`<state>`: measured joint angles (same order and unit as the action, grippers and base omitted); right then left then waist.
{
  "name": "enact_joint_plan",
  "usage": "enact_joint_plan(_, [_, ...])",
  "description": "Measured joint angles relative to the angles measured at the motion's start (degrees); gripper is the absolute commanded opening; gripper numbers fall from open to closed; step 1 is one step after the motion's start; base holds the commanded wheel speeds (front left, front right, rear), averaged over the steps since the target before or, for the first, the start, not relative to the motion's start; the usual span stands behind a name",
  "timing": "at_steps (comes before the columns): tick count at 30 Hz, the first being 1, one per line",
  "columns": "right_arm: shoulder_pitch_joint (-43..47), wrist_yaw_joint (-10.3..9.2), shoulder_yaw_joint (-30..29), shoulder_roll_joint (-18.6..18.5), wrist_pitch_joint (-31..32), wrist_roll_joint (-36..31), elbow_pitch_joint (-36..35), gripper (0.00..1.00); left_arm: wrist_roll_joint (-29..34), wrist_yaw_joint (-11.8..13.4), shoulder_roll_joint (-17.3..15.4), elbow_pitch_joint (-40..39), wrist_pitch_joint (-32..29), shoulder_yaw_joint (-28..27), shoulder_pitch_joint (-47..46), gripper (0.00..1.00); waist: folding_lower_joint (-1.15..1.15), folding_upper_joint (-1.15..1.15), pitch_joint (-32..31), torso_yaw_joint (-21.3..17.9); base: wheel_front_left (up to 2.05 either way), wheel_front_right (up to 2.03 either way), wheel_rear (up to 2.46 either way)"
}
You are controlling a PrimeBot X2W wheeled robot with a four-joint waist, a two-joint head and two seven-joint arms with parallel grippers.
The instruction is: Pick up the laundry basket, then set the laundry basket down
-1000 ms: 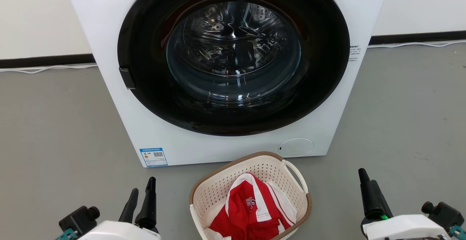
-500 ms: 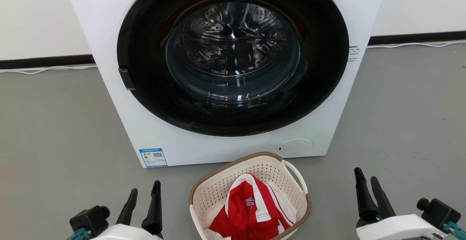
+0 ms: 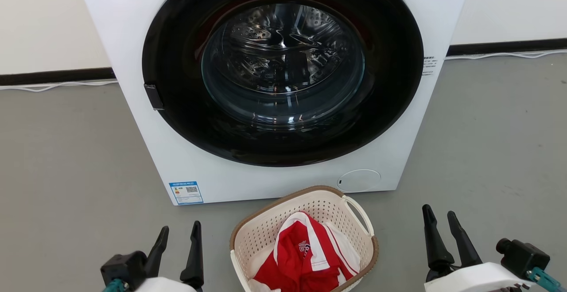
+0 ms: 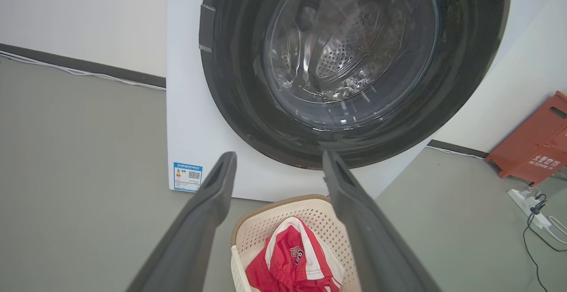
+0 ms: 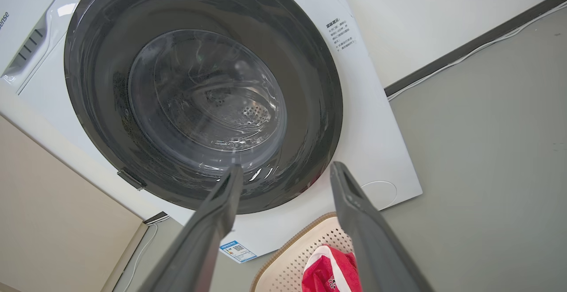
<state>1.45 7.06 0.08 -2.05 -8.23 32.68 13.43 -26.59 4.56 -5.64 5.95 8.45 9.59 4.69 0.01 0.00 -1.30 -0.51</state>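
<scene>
Washing machine (image 3: pixel 274 83) sits on the grey floor (image 3: pixel 57 159), door shut, drum looks bare through the glass. Laundry basket (image 3: pixel 266 234) stands on the floor just in front of the machine's bottom edge, not lifted. Inside it: crumpled red-and-white garment (image 3: pixel 305 252), heaped toward the near side. Left gripper (image 3: pixel 178 234) and right gripper (image 3: pixel 440 220) flank the basket, both clear of it, jaws apart, nothing held. Judgement: pre-grasp, pick-up not started. Next move calls for each gripper to close in on a side; white loop handle (image 3: pixel 361 212) on the right looks the obvious target.
</scene>
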Motion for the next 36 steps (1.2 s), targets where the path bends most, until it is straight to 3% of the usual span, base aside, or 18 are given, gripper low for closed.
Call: enact_joint_plan(36, [2.35,0.02,2.20,-0.25,-5.98,-24.71,-1.05,1.00,22.26,4.25,-1.26,-3.36,5.77,3.02,4.77,1.00,0.00,0.00,-1.43,-0.02,0.00,0.00,0.00])
